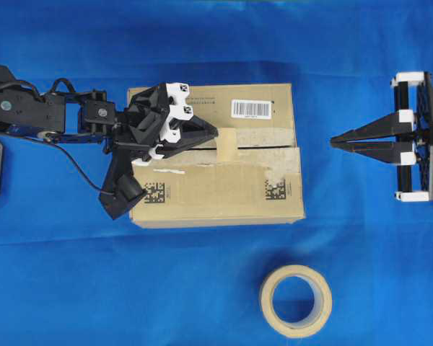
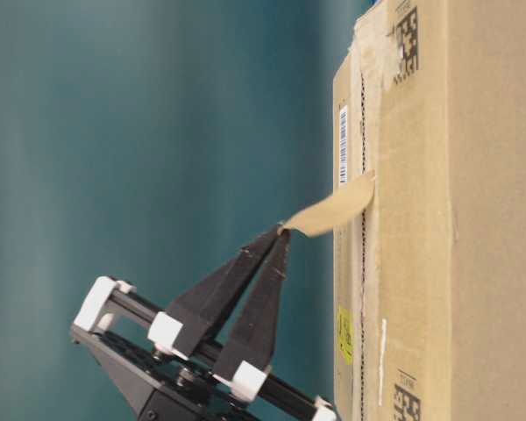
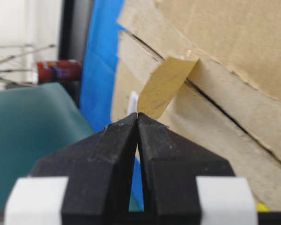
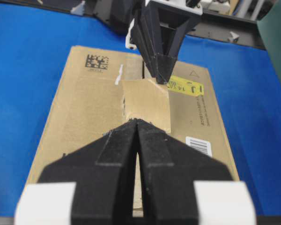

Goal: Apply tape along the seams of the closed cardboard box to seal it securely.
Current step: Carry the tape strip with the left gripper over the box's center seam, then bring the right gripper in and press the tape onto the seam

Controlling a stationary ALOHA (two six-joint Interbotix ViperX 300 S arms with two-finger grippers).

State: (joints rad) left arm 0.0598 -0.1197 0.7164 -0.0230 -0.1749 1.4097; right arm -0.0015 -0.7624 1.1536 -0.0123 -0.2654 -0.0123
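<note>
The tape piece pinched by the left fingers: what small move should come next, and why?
Probably lower the left gripper toward the cardboard box to lay the tape flat. One end already sticks at the seam, while the pinched end stands off the box, so the piece does not yet cover the slit.
</note>
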